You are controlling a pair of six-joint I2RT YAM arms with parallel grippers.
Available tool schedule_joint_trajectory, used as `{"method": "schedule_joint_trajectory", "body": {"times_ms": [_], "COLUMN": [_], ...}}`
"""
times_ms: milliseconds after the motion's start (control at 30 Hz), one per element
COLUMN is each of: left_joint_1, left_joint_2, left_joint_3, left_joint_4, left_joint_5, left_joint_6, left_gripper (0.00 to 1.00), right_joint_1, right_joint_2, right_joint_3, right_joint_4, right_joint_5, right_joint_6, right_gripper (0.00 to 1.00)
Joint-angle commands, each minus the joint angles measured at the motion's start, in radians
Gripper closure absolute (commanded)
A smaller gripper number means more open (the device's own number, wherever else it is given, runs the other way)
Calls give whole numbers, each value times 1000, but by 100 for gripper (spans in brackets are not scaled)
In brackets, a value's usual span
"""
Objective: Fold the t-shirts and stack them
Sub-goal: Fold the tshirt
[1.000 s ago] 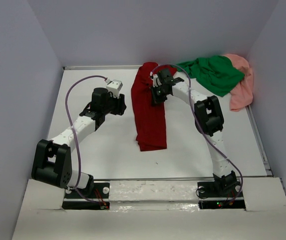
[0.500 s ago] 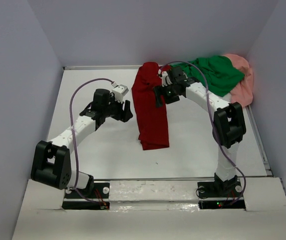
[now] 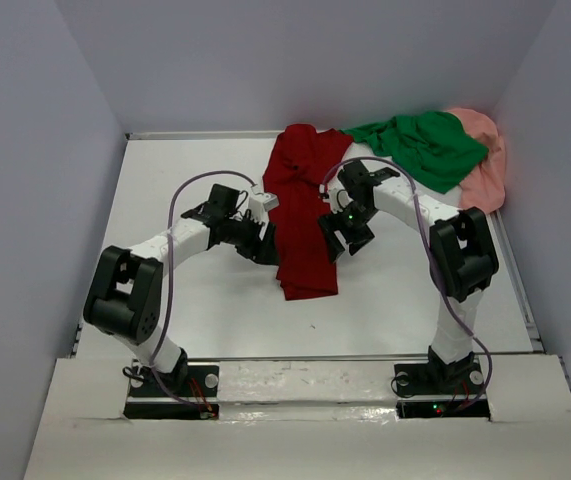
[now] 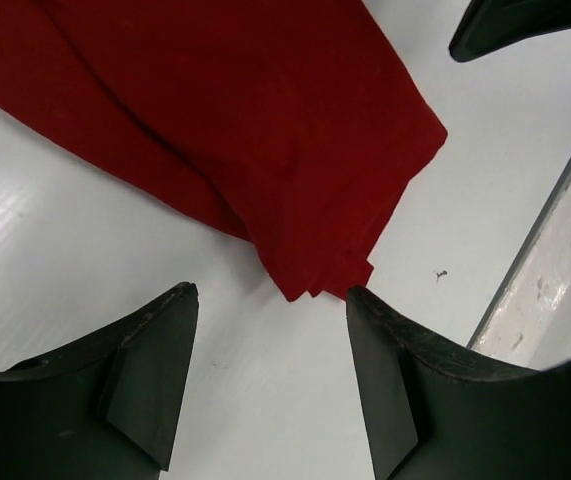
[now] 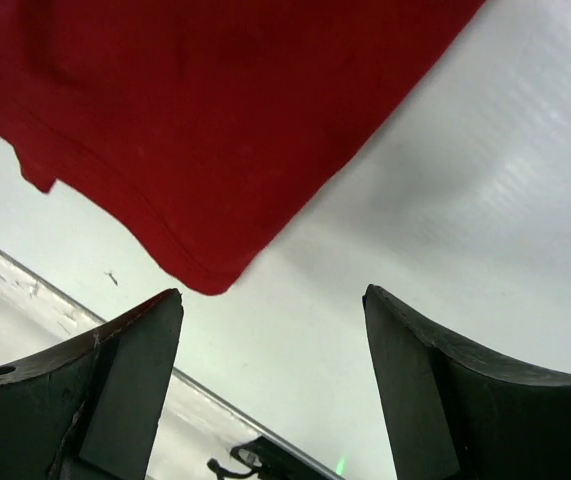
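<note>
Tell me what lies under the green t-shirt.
The salmon pink t-shirt pokes out from beneath the green t-shirt on the right side; how far it extends underneath is covered.

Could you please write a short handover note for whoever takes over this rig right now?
Left gripper: open, empty, by the left edge of the dark red t-shirt, towards its near end.
Right gripper: open, empty, at the same shirt's right edge, opposite the left one.
Dark red t-shirt: in the middle, lying as a long narrow strip with layered edges, so a lengthwise fold looks done.
Green t-shirt and pink t-shirt: crumpled in the far right corner, green partly over pink, not folded.
Left to do: fold the red strip crosswise, fold the other two, stack all three.
</note>
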Motion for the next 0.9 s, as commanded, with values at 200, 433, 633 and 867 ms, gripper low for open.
{"method": "schedule_joint_trajectory", "body": {"times_ms": [200, 433, 633, 867], "left_joint_1": [-81, -120, -152, -169], "left_joint_2": [96, 136, 178, 185], "left_joint_3": [21, 24, 27, 19], "left_joint_4": [-69, -46, -49, -89], "left_joint_5": [89, 134, 155, 60], "left_joint_6": [44, 32, 38, 47], "left_gripper": [30, 30, 30, 30], "right_joint_1": [-1, -10, -10, -10], "right_joint_2": [3, -32, -55, -61], "right_joint_3": [-37, -85, -140, -157], "right_joint_4": [-149, -130, -98, -81], "right_joint_5": [-106, -279, -351, -342], "right_joint_6": [-71, -91, -99, -96], "right_gripper": [21, 21, 21, 21]}}
